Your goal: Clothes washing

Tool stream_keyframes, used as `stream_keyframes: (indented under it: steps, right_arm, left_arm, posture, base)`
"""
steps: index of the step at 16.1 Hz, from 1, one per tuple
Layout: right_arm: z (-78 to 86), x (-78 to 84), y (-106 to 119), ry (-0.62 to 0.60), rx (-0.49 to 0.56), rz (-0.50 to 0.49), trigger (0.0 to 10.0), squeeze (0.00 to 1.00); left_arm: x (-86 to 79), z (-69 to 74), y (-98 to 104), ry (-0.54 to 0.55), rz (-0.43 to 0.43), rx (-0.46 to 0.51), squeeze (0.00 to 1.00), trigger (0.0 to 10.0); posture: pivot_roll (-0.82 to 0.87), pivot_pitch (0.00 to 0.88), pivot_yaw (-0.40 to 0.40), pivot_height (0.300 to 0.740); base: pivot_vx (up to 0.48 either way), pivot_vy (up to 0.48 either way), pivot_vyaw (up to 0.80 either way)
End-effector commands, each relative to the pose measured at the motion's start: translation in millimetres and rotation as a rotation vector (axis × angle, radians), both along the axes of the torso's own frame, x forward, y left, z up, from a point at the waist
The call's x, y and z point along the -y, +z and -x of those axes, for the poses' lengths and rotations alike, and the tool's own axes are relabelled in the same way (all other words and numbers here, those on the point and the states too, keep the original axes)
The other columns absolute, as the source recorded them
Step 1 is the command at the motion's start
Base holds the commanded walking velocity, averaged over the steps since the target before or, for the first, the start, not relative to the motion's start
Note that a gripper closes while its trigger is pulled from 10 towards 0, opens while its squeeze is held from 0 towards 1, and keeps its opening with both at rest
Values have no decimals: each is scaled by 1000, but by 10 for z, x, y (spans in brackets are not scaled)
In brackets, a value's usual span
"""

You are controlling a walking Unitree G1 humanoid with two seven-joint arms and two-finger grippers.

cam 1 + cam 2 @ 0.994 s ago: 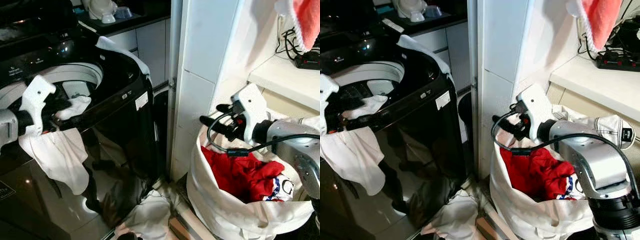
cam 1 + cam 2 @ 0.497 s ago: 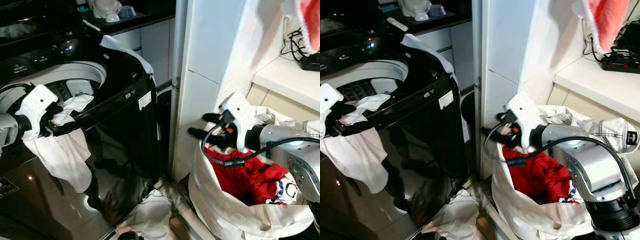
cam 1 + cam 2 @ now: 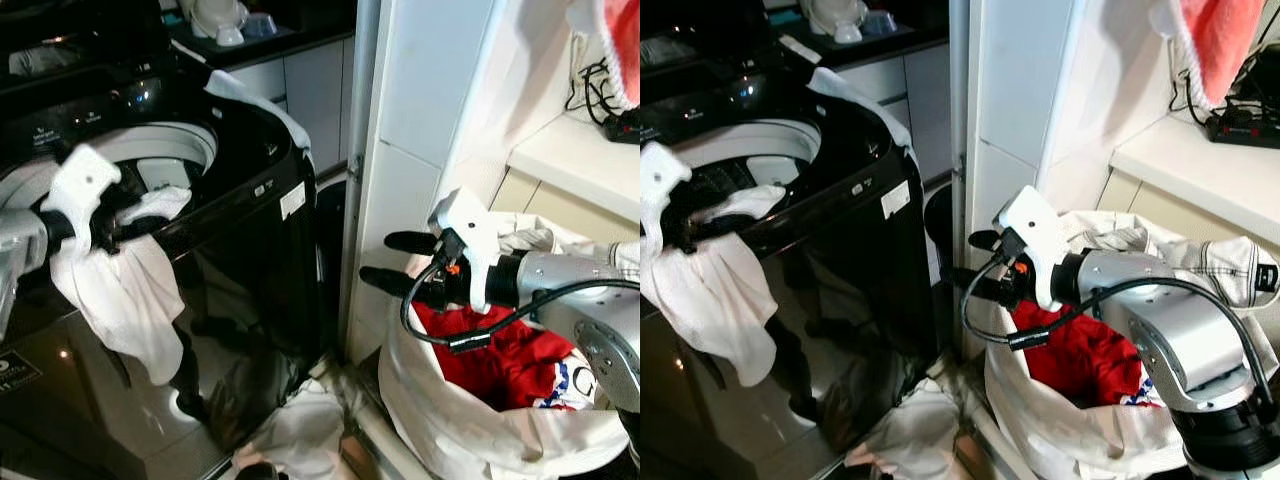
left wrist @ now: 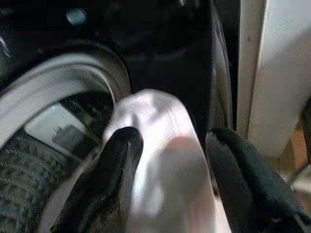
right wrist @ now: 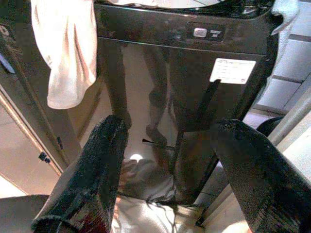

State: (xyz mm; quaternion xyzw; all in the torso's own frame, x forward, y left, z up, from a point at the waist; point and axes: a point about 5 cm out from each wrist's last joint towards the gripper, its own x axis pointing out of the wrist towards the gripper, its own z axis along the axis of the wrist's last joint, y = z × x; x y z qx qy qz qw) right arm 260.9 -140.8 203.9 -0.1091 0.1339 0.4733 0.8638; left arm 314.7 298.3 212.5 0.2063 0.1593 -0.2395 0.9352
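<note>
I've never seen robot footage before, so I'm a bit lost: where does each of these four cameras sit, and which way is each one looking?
Left eye: on the head, looking down at the washing machine and laundry bag; both silver arms show.
Right eye: beside it, same scene slightly shifted.
Left wrist: on the left arm, looking along the left gripper open around the white cloth at the drum's rim.
Right wrist: looking along the open right gripper at the washer's front.
Shared: the cloth appears in every view.

Arms: silver metal, rounded joints.
Right tool: two long black fingers, white angular housing, small orange mark.
Cable: black, looped beneath the right wrist.
Left tool: white housing, black fingers.
</note>
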Motion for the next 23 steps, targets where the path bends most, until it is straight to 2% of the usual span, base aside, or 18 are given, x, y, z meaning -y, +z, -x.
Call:
stream_keyframes:
  steps: [1, 8, 10, 11, 14, 16, 17, 18, 21, 23]
  right_arm:
    - [12, 22, 47, -7, 29, -4, 10000, 0]
    - [30, 29, 32, -20, 26, -4, 10000, 0]
    - [33, 19, 33, -15, 25, -7, 10000, 0]
    - [34, 18, 31, -15, 25, -6, 10000, 0]
    - [32, 15, 33, -12, 28, 0, 10000, 0]
    - [21, 15, 42, -15, 34, 2, 10000, 0]
    - [8, 22, 50, -21, 40, 3, 10000, 0]
    - [5, 24, 51, -24, 41, 4, 10000, 0]
    - [-45, 20, 63, -47, 61, 2, 10000, 0]
    - [-80, 24, 84, -74, 77, -5, 10000, 0]
  left_arm:
    - [-15, -27, 82, 16, 19, 39, 0, 0]
    - [14, -143, 49, 44, 16, 53, 0, 0]
    - [62, -138, -56, 15, 36, -22, 0, 0]
    - [68, -133, -102, 7, 21, -45, 0, 0]
    - [-15, -203, -180, 86, -126, -39, 0, 0]
    - [-58, -280, -118, 153, -168, 1, 0, 0]
    - [-85, -336, -54, 193, -229, 47, 0, 0]
    - [-88, -362, -35, 207, -250, 68, 0, 0]
    - [45, -531, 62, 226, -337, 222, 0, 0]
    - [112, -581, 130, 207, -367, 285, 0, 0]
  posture:
    - [70, 0, 76, 740]
    - [55, 0, 95, 740]
    - [55, 0, 95, 740]
    - [55, 0, 95, 740]
    - [55, 0, 93, 740]
    - [55, 0, 93, 740]
    - [55, 0, 93, 740]
    - [55, 0, 93, 740]
    - [55, 0, 93, 740]
    - [51, 0, 98, 740]
  base:
    - [0, 0, 0]
    - [0, 0, 0]
    - [0, 0, 0]
    - [0, 0, 0]
    - [0, 0, 0]
    - [0, 0, 0]
    - [0, 0, 0]
    - [0, 0, 0]
    - [0, 0, 0]
    - [0, 0, 0]
